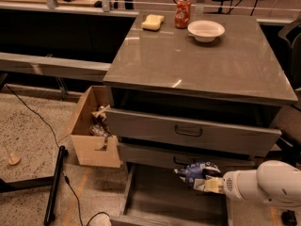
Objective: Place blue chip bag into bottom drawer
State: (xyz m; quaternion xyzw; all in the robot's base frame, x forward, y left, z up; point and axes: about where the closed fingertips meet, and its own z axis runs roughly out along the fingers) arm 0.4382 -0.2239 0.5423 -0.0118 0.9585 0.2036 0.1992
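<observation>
- Three drawers under the worktop (197,65); lowest one, the bottom drawer (160,201), pulled out past the front edge.
- Below the front right corner, over that drawer: gripper (208,182), fingers (212,187) clamped on the bag's right end.
- Just above the drawer floor: blue chip bag (194,172). Probably light, soft, slippery foil; best pinched at a crimped end.

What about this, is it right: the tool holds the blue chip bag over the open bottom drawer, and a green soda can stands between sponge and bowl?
Not quite: in the camera view the soda can is red, not green. The rest holds: the tool, low at the right, holds the blue chip bag over the open bottom drawer; the can stands between yellow sponge and white bowl.
</observation>
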